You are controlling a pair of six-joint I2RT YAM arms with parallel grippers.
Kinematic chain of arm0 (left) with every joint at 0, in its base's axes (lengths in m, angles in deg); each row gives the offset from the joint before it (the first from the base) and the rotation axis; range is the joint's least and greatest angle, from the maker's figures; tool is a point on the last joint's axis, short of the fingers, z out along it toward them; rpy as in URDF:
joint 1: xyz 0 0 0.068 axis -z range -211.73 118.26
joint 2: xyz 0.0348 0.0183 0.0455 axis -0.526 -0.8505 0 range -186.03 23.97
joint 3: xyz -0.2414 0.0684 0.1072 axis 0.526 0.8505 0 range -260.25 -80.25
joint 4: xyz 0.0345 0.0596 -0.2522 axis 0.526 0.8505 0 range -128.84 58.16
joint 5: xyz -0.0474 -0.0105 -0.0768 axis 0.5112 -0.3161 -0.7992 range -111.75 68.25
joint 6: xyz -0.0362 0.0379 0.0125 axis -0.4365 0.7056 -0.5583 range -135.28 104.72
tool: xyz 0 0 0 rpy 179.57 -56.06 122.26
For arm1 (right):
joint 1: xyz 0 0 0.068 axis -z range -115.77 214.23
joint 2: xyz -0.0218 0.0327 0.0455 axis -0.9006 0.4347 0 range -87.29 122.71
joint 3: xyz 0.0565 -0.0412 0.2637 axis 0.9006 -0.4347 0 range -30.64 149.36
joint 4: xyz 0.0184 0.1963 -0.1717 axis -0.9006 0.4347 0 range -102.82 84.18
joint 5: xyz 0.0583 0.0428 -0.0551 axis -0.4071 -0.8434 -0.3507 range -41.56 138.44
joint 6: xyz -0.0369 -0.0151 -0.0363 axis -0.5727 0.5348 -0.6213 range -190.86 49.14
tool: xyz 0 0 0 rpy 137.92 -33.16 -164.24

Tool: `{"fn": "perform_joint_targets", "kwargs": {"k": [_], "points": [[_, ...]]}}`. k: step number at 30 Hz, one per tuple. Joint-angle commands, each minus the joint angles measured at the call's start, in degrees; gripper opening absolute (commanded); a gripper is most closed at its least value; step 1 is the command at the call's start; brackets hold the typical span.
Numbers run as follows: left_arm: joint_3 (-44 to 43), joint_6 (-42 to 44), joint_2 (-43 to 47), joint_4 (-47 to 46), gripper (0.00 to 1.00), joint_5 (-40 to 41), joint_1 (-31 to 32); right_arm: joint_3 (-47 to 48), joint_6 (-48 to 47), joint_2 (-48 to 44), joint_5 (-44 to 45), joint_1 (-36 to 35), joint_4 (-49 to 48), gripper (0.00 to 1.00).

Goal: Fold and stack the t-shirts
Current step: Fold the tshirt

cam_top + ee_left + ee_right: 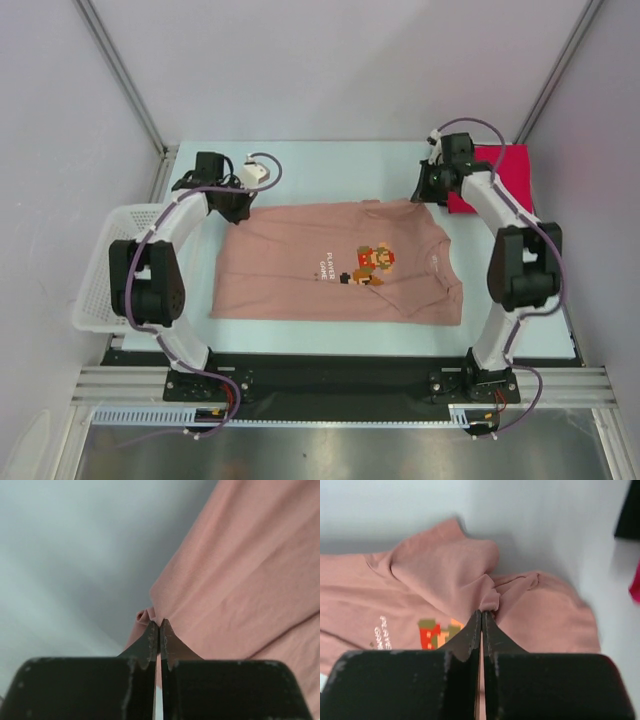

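The dusty-pink t-shirt lies spread on the table with its pixel character print and white text facing up. My left gripper is shut on the shirt's far left corner; the left wrist view shows pink cloth pinched at the fingertips. My right gripper is shut on the shirt's far right corner, where cloth bunches at the fingertips. A folded red t-shirt lies at the far right, behind the right arm. A black shirt edge shows at the right wrist view's corner.
A white lattice basket stands at the table's left edge beside the left arm. Grey walls and metal frame posts enclose the table on three sides.
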Motion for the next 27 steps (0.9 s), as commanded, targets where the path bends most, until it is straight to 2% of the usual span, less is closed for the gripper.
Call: {"fn": "perform_joint_targets", "kwargs": {"k": [1,4,7,8,9,10,12,15,17,18,19,20,21,22,24,25,27], "points": [[6.96,4.26,5.38,-0.76,0.01,2.32,0.67,-11.87,1.83,-10.97,4.47,-1.62,-3.40,0.00],[12.07,6.10,8.81,1.43,0.06,2.05,1.02,-22.43,3.15,-19.41,6.05,-2.24,-3.32,0.00],[16.03,8.38,11.71,5.64,0.12,2.93,1.29,-28.70,4.65,-25.82,8.25,-2.51,-1.74,0.00],[16.82,9.00,12.33,8.01,0.16,3.28,1.29,-32.28,5.35,-27.15,8.35,-2.51,-1.91,0.00],[17.96,9.79,12.86,9.51,0.25,3.20,1.37,-34.32,5.70,-28.47,8.35,-2.42,-2.34,0.00],[18.15,11.89,13.65,11.44,0.29,2.85,1.37,-35.82,6.06,-30.14,7.83,-2.51,-3.39,0.00],[17.89,14.97,14.00,19.51,0.37,0.31,1.37,-39.08,6.94,-30.85,7.38,-2.51,-4.02,0.00],[16.23,22.09,14.53,32.78,0.40,-3.38,1.37,-40.41,6.85,-30.33,7.99,-2.51,-4.81,0.00],[14.03,26.49,15.23,40.33,0.37,-4.01,1.37,-39.97,6.07,-29.54,8.70,-2.51,-4.63,0.00],[13.15,26.41,15.76,40.46,0.36,-3.40,1.29,-39.79,5.89,-29.36,8.87,-2.51,-4.55,0.00],[12.36,22.67,16.81,38.63,0.36,-2.44,1.20,-39.62,5.71,-29.19,8.96,-2.51,-4.55,0.00],[11.74,20.11,18.47,31.83,0.35,-1.21,1.20,-39.53,5.62,-29.01,8.96,-2.42,-4.63,0.00],[10.78,17.48,19.36,27.93,0.38,0.89,1.20,-39.09,5.45,-29.01,8.88,-2.42,-4.72,0.00],[10.68,12.92,20.06,19.98,0.41,1.61,1.20,-38.91,5.36,-28.75,8.79,-2.42,-4.72,0.00],[11.29,8.68,20.68,12.29,0.52,3.45,1.37,-38.56,5.36,-28.40,8.70,-2.42,-4.72,0.00],[11.29,3.70,20.25,6.42,0.54,5.29,1.46,-38.56,5.53,-28.22,8.44,-2.42,-4.98,0.00],[9.64,-0.11,16.14,5.74,0.53,4.70,2.77,-38.74,5.71,-28.22,8.26,-2.42,-5.25,0.00]]}}
